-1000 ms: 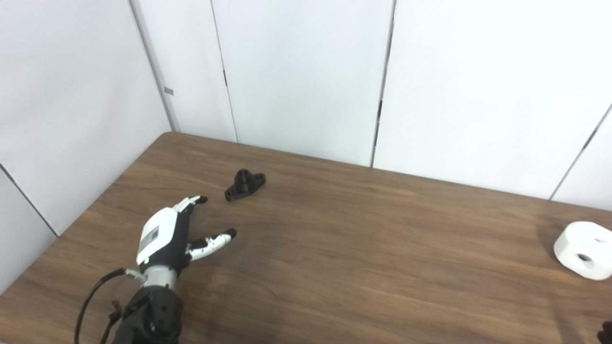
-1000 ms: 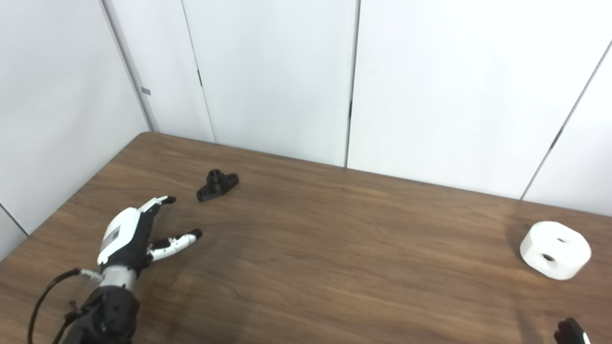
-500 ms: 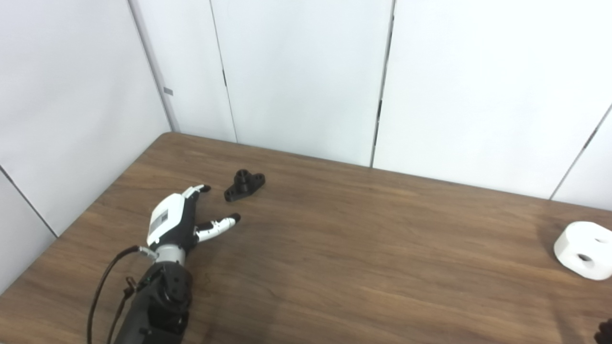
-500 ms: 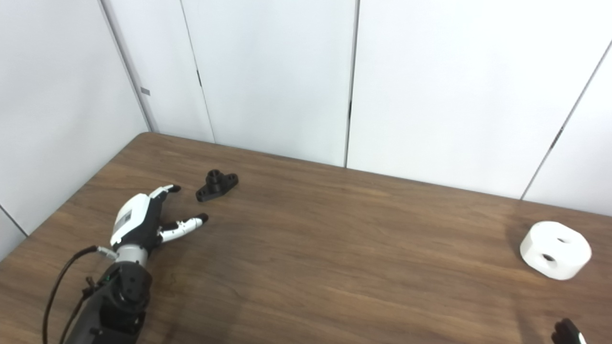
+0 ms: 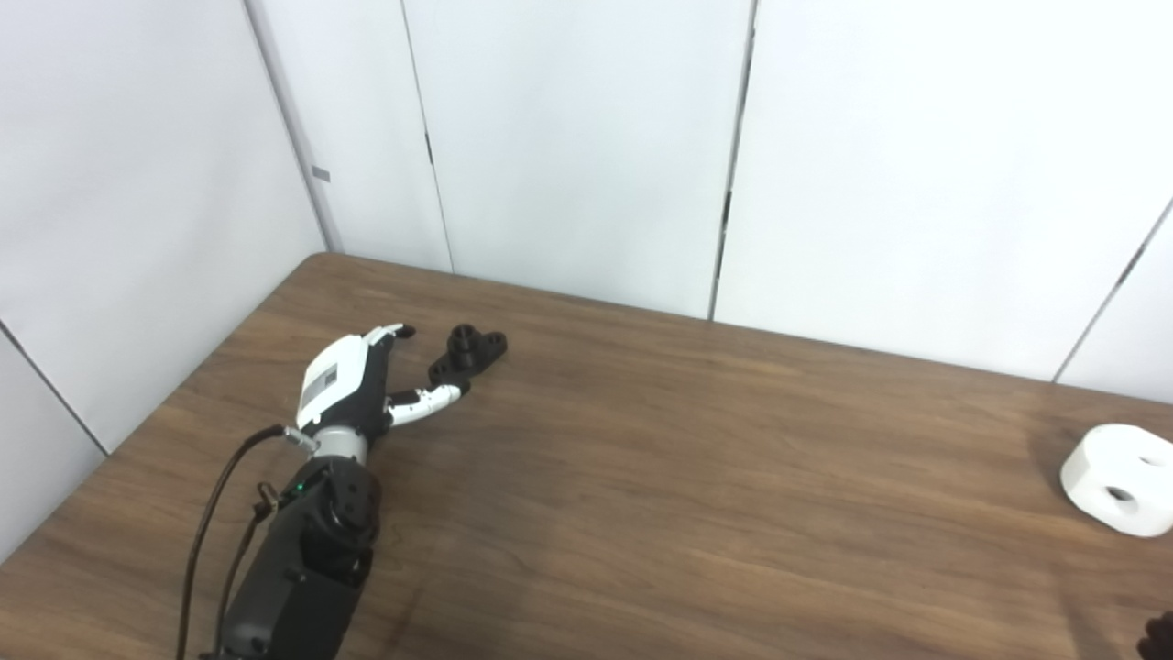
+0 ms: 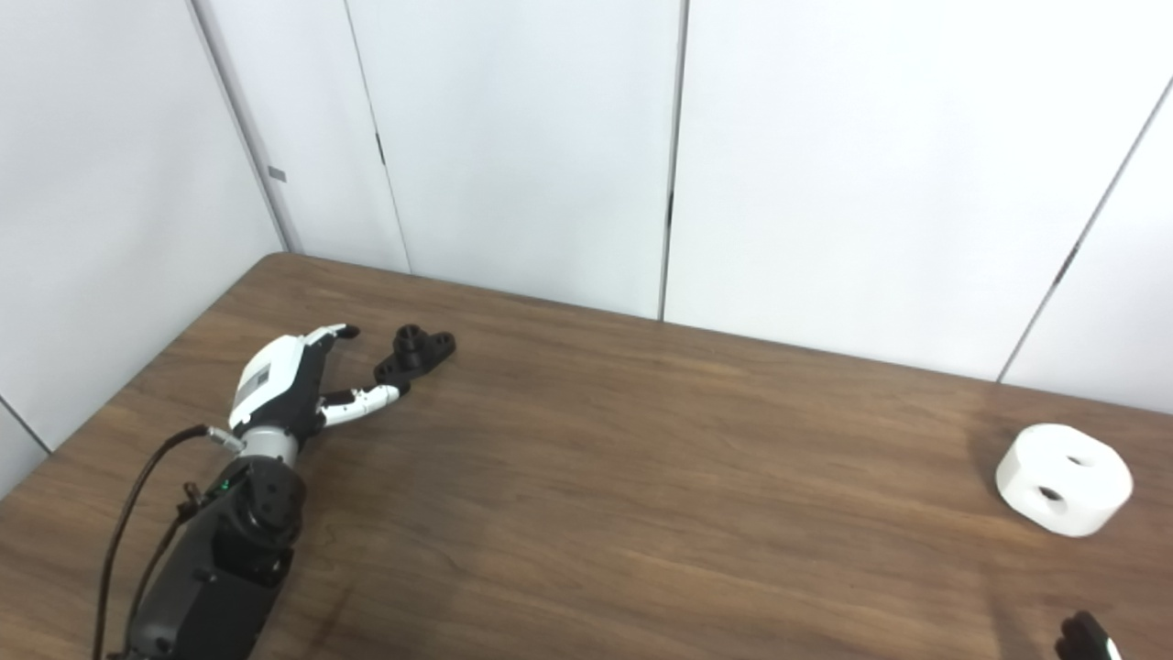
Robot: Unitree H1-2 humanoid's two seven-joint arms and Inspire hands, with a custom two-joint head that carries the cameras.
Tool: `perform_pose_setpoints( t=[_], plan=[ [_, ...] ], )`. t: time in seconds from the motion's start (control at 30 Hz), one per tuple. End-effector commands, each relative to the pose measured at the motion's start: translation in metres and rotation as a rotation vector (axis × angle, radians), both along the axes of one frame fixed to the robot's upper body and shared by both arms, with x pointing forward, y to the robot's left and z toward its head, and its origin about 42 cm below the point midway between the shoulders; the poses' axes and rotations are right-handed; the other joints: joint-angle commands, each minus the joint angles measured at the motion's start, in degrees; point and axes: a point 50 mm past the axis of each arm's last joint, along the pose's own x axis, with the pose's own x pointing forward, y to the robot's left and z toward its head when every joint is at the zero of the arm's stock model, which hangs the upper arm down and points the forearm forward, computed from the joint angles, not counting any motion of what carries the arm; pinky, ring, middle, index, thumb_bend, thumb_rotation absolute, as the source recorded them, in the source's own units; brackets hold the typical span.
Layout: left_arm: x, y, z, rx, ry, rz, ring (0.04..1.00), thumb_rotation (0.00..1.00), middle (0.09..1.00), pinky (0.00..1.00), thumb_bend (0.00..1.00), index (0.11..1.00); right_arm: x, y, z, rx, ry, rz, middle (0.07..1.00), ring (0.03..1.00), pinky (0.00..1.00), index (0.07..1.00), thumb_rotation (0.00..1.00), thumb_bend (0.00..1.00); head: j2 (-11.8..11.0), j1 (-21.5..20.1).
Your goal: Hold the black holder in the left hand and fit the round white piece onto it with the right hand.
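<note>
From the left eye view, the left hand (image 5: 353,394) reaches across the brown table (image 5: 641,477) with its fingers spread wide and nothing in its grasp. The black holder (image 5: 468,354) lies flat on the wood just beyond the fingertips, the thumb pointing toward its near end (whether it actually touches I cannot tell). Far off by the right edge sits the round white piece (image 5: 1120,478), untouched.

From the right eye view, the same spread hand lies beside the holder, the two well apart from the white piece. Only a dark tip of the right hand (image 6: 1084,638) pokes in at the bottom right corner; how its fingers are set I cannot tell.
</note>
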Motion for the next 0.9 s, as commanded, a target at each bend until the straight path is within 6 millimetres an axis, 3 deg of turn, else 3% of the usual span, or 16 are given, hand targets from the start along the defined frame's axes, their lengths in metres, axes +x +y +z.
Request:
perform_pose_setpoints(
  t=[0.0,0.53,0.87],
  plan=[
    [0.015,0.004,0.025,0.025,-0.087,0.007,0.965,0.44,0.93,0.92,0.84,0.851,-0.011,0.008,-0.017,0.034,0.065,-0.021,1.0,1.0,1.0,1.0,1.0,0.67,0.1,-0.1],
    [0.043,0.003,0.016,0.068,-0.041,-0.002,0.95,0.37,0.907,0.95,0.81,0.785,-0.012,0.011,-0.015,0.039,0.067,-0.027,1.0,1.0,1.0,1.0,1.0,0.66,0.3,-0.8],
    [0.06,0.005,0.006,0.09,0.023,0.008,0.943,0.38,0.9,0.94,0.82,0.784,-0.014,0.011,-0.014,0.032,0.066,-0.025,1.0,1.0,1.0,1.0,1.0,0.66,0.6,-0.9]
  ],
)
